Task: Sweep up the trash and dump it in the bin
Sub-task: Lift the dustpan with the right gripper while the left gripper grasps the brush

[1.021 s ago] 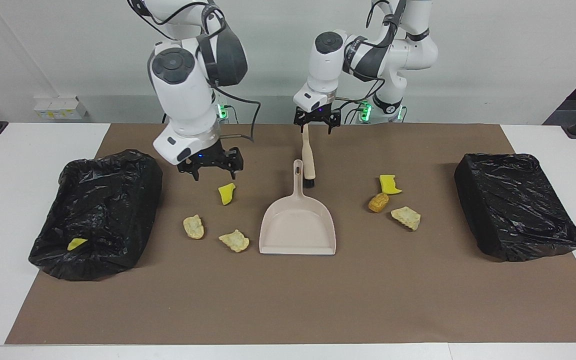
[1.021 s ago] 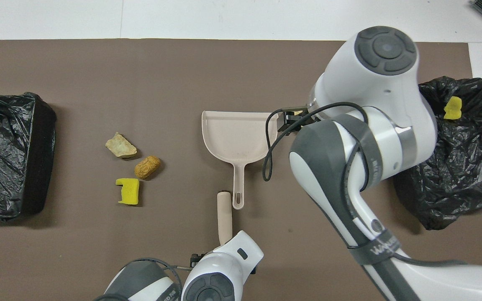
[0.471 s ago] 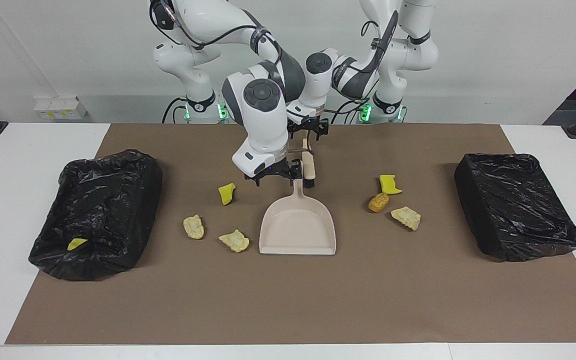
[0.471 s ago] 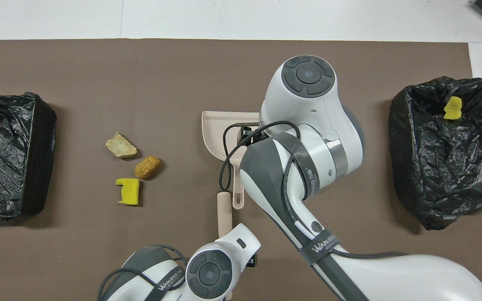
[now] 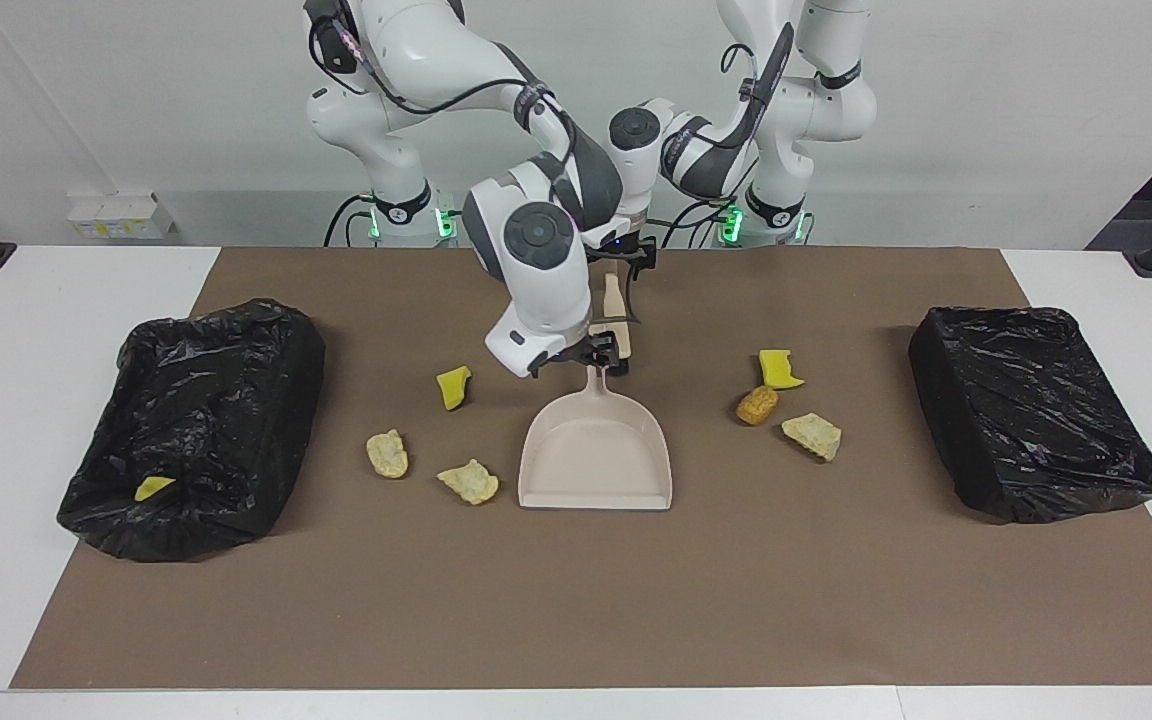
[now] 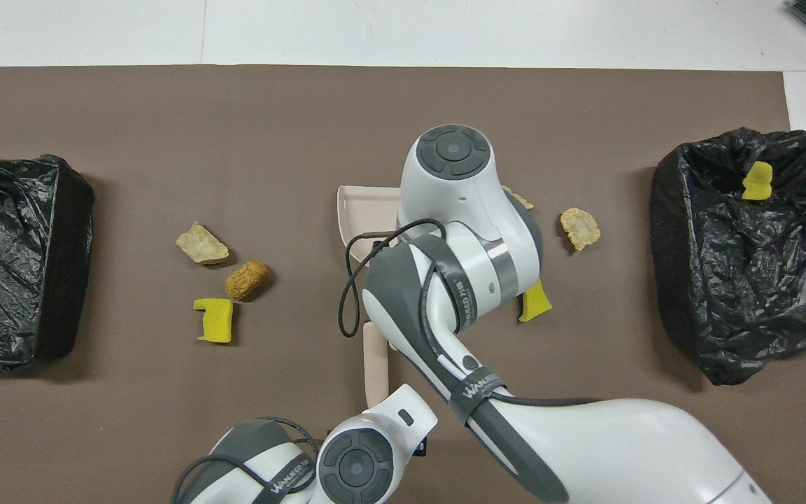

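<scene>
Reading the facing view as a dial, with 12 at the robots and the pan at its hub, you have two black-lined bins. The 9 o'clock bin [image 5: 198,420] holds one yellow wedge [image 5: 154,488]. The 3 o'clock bin [image 5: 1036,410] shows no trash inside.

The pan [image 5: 596,462] lies flat on the mat, mouth toward 6 and handle toward 12. That 12-to-6 axis is what your coming move turns on. The right gripper [image 5: 584,356] is over the handle's 12 end, and you cannot tell from these views whether it has clamped. I would confirm the grip before you lift.

The brush [image 5: 616,305] lies just beside the pan handle, on the same 12-to-6 line. The left gripper [image 5: 624,262] is over its 12 end, so that arm is the nearer one for it. You cannot tell its state either.

Six pieces of trash lie on the mat, none in the pan. Toward 9 to 10 you have a wedge [image 5: 453,388] and two beige chunks [image 5: 387,453] [image 5: 469,481], the second chunk just beside the pan's corner. Toward 2 to 3 you have another wedge [image 5: 779,368], a brown nugget [image 5: 757,405] touching or nearly touching it, and a third chunk [image 5: 812,436].
</scene>
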`<state>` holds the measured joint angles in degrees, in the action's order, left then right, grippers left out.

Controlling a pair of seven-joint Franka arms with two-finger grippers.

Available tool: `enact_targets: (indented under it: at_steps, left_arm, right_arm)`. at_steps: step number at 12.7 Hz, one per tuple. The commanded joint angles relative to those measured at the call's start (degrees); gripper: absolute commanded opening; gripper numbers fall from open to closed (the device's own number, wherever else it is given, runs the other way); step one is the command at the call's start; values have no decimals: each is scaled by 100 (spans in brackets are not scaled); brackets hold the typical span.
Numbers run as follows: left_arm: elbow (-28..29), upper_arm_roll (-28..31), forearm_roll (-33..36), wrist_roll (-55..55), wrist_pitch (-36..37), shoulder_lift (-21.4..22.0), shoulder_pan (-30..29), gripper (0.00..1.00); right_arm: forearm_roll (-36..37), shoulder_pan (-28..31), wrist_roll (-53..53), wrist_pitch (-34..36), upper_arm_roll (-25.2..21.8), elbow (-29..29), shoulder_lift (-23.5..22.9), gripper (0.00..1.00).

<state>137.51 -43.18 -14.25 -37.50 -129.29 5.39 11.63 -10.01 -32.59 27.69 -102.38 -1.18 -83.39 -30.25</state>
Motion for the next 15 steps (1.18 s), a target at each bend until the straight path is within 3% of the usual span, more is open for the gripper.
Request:
enact_targets:
  at_steps: [1,2,5,6,7,8,12,15]
  left_arm:
    - [-5,91,-70,40,438,181,94,11]
    - [-31,100,-70,49,570,216,85,0]
    - [-146,117,-61,242,807,287,15,0]
    - [-181,135,-61,330,1044,357,-11,0]
    - [-181,204,-61,505,1316,462,-12,0]
    - [-181,336,-61,741,1580,637,-38,0]
    - [-181,916,-61,1577,2565,1367,-38,0]
    - [-181,1416,-61,2122,3005,1728,-38,0]
  right_arm:
    - [-133,-160,9,-45,12,-54,-87,87]
    - [-133,-204,9,-10,12,-142,-78,83]
    - [-273,-292,9,87,39,-423,80,80]
    - [-282,-292,17,87,48,-493,98,61]
    - [-282,-292,17,139,39,-494,107,26]
    - [-265,-240,9,209,39,-468,89,0]
    - [-133,5,17,271,-40,-327,98,0]
    - [375,156,-288,876,-23,-134,98,0]
